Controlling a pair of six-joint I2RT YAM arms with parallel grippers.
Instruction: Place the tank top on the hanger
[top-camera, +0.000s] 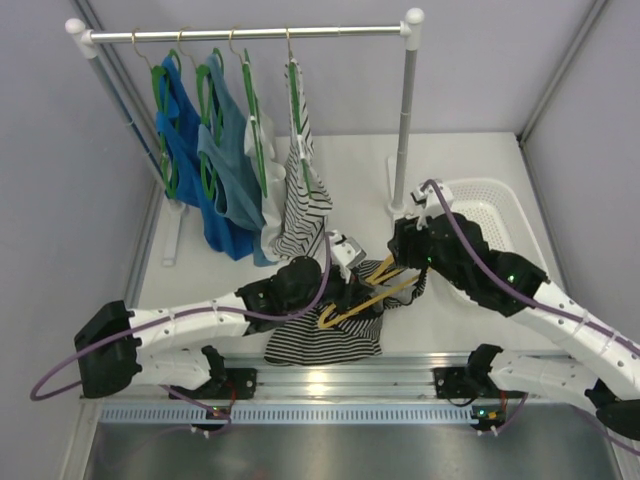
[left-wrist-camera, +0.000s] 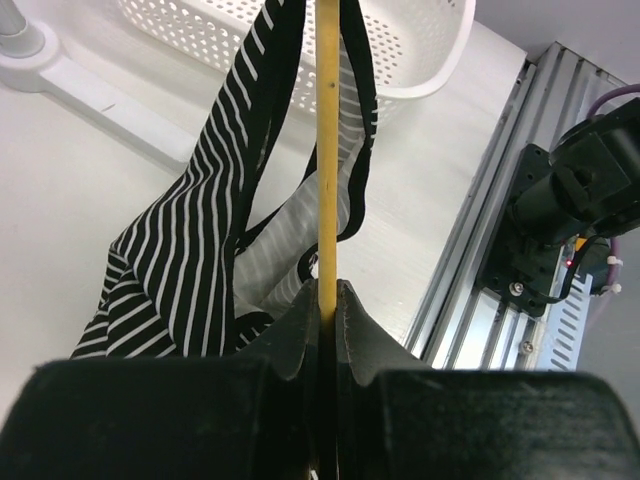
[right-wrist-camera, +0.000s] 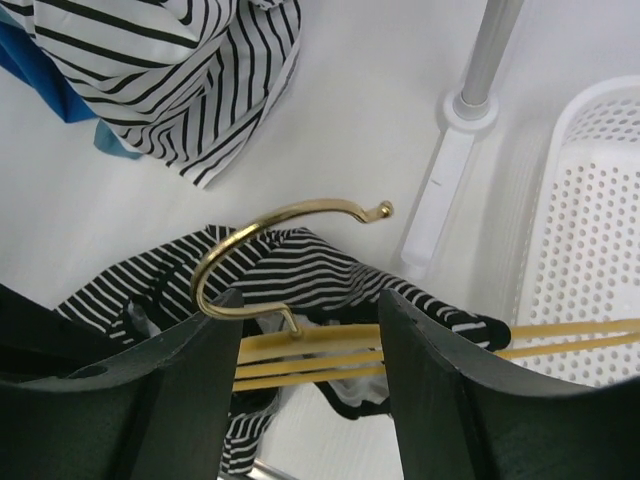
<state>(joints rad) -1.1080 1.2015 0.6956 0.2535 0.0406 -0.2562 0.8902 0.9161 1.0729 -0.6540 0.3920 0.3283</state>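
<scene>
Grip status: the left gripper (left-wrist-camera: 328, 292) is clamped on one thin bar of the hanger (left-wrist-camera: 325, 150), and the bar runs straight out ahead of its closed tips. The right gripper (right-wrist-camera: 310, 300) is apart. Its fingers (right-wrist-camera: 450, 400) straddle the neck under the metal hook (right-wrist-camera: 270, 225) without visibly touching it, and the yellow bars cross just beyond the fingertips.

Garment position: the tank top (left-wrist-camera: 190, 260) hangs over the bar ahead of the left gripper, with black edging on both sides of the bar. Most of the fabric is bunched to the left of that gripper and sags onto the bench (left-wrist-camera: 90, 180). The overhead view shows the hem spread on the bench beneath the left gripper. By this reading the garment is only partly threaded and is not seated on both shoulders of the hanger.

Hazards from this state:
- Hanger rotation. Only one gripper holds the hanger, and on a thin round bar. The weight of the fabric on one side may twist the bar in the grip.
- Strap slip. If the far end of the bar tilts downward, the edging can slide off ahead of the left gripper.
- Missed pinch. If the right gripper closes with the neck off-centre, it may push the hook aside or trap fabric.
- Snagging. The basket (left-wrist-camera: 420, 60) and the rack foot (right-wrist-camera: 445, 190) lie close ahead, so a wide swing could catch the hook.
</scene>
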